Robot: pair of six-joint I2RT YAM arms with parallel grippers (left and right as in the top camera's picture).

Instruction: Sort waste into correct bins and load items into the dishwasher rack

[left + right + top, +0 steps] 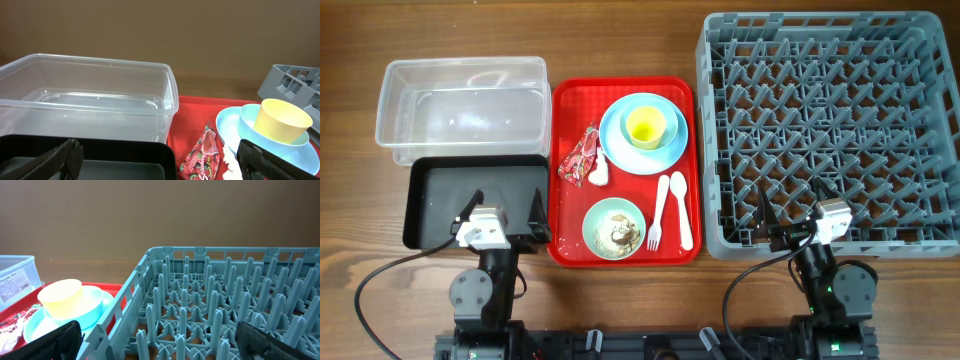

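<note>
Well, nearly everything sits on the red tray (pixel 570 110) in the middle of the worktop (pixel 360 40). At its far end a plate (pixel 630 164) carries a blue bowl (pixel 673 125), and a yellow cup (pixel 645 125) stands upright inside that bowl. Just left of the plate lies the red wrapper (pixel 582 152), with the white scrap (pixel 601 173) touching its near end. At the tray's near end the mint bowl (pixel 591 222) holds a clump of rice (pixel 620 232) mixed with brown bits. To the right of that bowl the fork (pixel 658 212) and spoon (pixel 681 210) lie side by side on the tray floor, the fork the nearer of the two to the bowl.

Left of the red tray, the tub (pixel 460 115) stands at the far side, its clear floor bare. The black tray (pixel 470 182) lies just nearer, hard against the tub, with its dark floor showing. Right of the red tray stands the rack (pixel 820 110), its pegs upright and its grid bare.

The left jaws hang over the near edge of the black tray, spread wide and gripping nothing. The right jaws sit at the near edge of the rack, likewise spread apart with nothing between them. From that wrist the cup and blue bowl show past the rack's left wall.
</note>
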